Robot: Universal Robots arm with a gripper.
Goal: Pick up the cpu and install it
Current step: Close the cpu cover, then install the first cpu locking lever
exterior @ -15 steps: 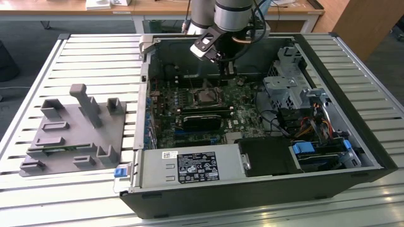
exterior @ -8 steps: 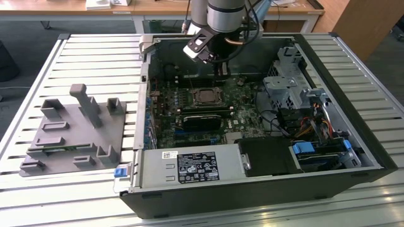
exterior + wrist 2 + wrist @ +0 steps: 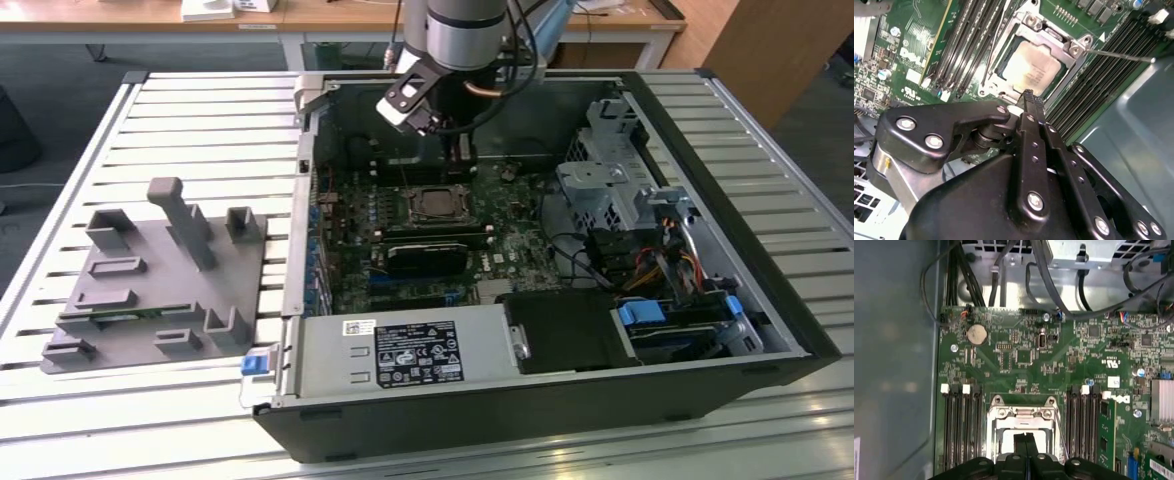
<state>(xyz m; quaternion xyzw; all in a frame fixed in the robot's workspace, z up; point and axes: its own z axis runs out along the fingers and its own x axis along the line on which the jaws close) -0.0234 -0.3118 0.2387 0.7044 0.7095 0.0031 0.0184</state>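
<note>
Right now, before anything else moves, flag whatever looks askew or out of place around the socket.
Nothing looks damaged. The cpu lies flat and square inside the socket frame, and the gripper hangs shut above it. Only the thin retention lever juts sideways over the memory slots, apparently unlatched.

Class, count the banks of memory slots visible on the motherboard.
2: one bank beside the socket, the other bank on its opposite side. More may be hidden.

arm: silver-grey cylinder, black cables | white wrist mount | claw: matte black linkages, silver screws
</note>
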